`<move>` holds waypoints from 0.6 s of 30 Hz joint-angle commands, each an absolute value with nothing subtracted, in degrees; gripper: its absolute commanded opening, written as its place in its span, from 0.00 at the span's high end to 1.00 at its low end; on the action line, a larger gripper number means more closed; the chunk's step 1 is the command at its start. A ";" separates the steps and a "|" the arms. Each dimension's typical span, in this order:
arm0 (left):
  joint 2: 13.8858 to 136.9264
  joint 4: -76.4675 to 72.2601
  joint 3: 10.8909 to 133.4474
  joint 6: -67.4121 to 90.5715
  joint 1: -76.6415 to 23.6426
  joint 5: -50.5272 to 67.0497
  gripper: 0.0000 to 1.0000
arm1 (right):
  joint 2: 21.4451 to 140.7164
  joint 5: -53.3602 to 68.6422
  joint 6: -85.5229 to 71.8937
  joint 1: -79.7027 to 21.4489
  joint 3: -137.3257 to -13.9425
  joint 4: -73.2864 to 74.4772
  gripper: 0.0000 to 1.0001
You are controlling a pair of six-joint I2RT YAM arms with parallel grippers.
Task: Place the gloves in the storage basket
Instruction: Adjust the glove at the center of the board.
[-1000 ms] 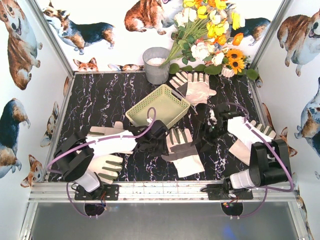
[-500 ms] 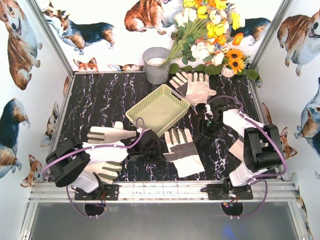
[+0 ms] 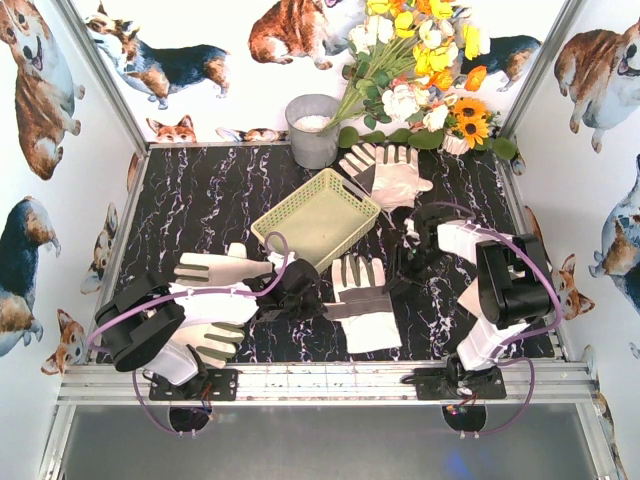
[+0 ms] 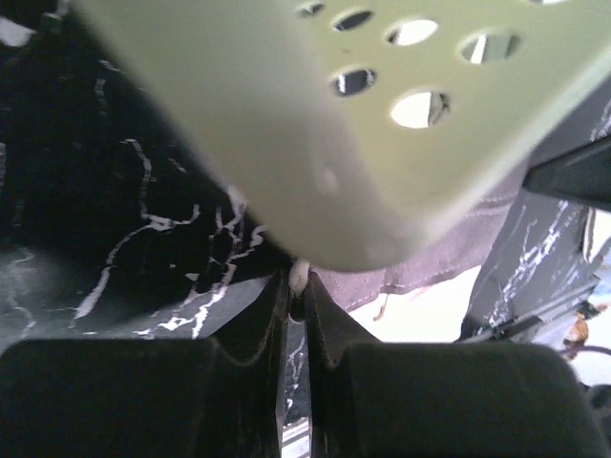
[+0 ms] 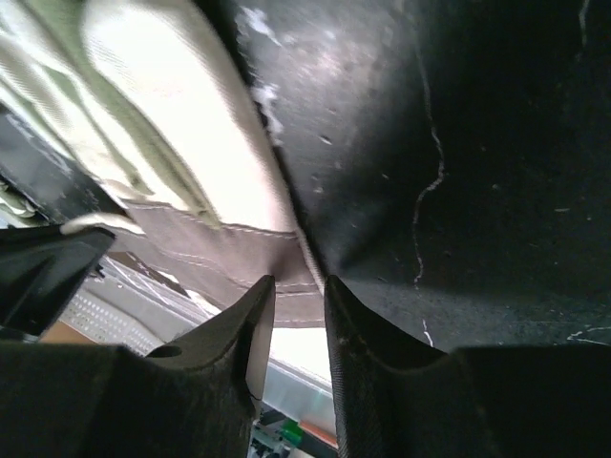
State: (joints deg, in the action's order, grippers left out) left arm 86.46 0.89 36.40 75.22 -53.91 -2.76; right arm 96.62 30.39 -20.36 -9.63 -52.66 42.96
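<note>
A cream glove with a grey band (image 3: pixel 362 305) lies flat just in front of the pale yellow-green storage basket (image 3: pixel 290 200). My left gripper (image 3: pixel 318 298) is at the glove's left edge. In the left wrist view its tips (image 4: pixel 298 286) are shut on a small fold of white fabric, the basket wall (image 4: pixel 286 124) looms just above, and the glove's grey band (image 4: pixel 430 258) lies to the right. My right gripper (image 3: pixel 402 268) is at the glove's right edge. Its jaws (image 5: pixel 299 281) stand narrowly apart with the hem of the grey band (image 5: pixel 220 253) at the tips.
Two other gloves lie behind the basket, two (image 3: pixel 215 268) (image 3: pixel 210 335) lie under my left arm, and one (image 3: pixel 467 298) under my right arm. A grey bucket (image 3: pixel 312 130) and a bunch of flowers (image 3: pixel 420 80) stand at the back wall.
My left gripper has shut on the centre glove's left edge. My right arm has swung in to the glove's right edge and its jaws have narrowed.
</note>
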 commanded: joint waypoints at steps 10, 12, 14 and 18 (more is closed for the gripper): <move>82.29 7.78 34.97 75.81 -51.20 -6.48 1.00 | 91.62 32.16 -25.22 -10.94 -41.50 37.36 0.74; 82.93 8.57 35.48 75.21 -51.24 -5.10 1.00 | 91.62 32.24 -25.22 -10.99 -41.76 37.44 0.74; 84.33 11.53 36.87 74.12 -51.32 -3.96 1.00 | 91.58 32.26 -25.22 -11.06 -42.19 37.88 0.74; 85.21 17.60 39.98 71.46 -51.48 -4.33 1.00 | 89.87 32.17 -25.35 -11.09 -42.37 38.93 0.73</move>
